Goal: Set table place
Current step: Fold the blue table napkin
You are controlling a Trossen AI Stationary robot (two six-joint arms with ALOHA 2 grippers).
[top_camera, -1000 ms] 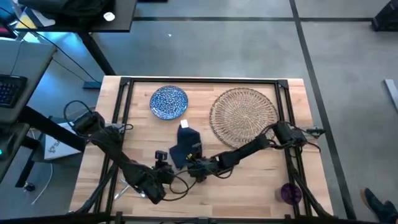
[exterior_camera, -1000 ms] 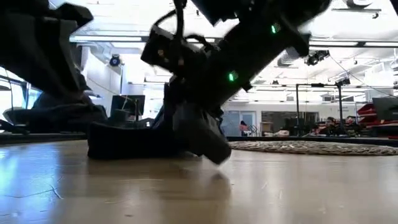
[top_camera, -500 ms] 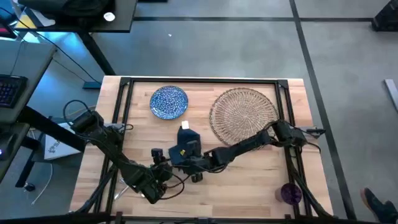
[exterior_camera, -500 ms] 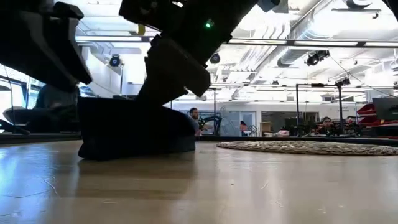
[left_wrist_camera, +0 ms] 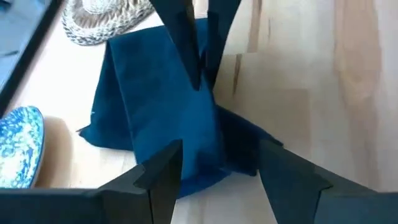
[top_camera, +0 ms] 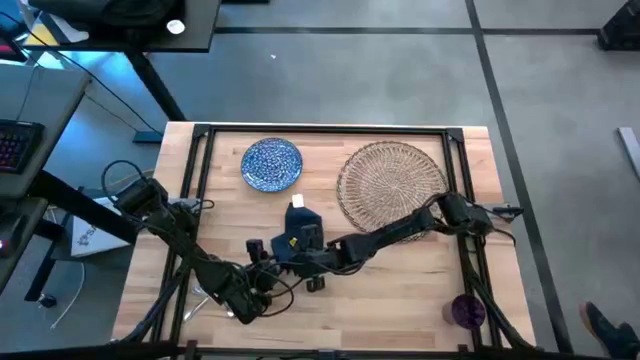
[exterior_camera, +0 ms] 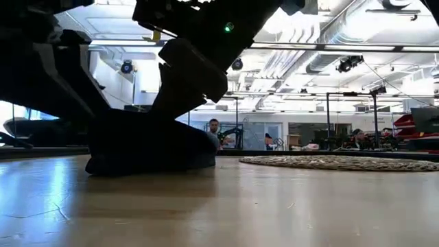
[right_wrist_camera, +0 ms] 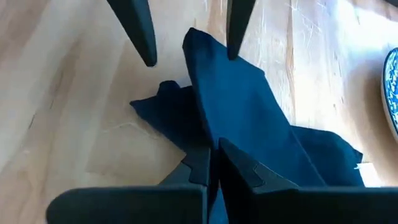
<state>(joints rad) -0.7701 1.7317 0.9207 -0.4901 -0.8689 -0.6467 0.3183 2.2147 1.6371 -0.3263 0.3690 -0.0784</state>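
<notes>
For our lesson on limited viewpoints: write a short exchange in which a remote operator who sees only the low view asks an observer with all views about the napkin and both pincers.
Operator: In the low view there is just a dark heap under the arms. Is the napkin gripped?
Observer: Yes, the right pincer is shut on a raised fold of the napkin.
Operator: And the left pincer?
Observer: The left pincer is open, its fingers either side of the napkin's near edge, not gripping.
</notes>
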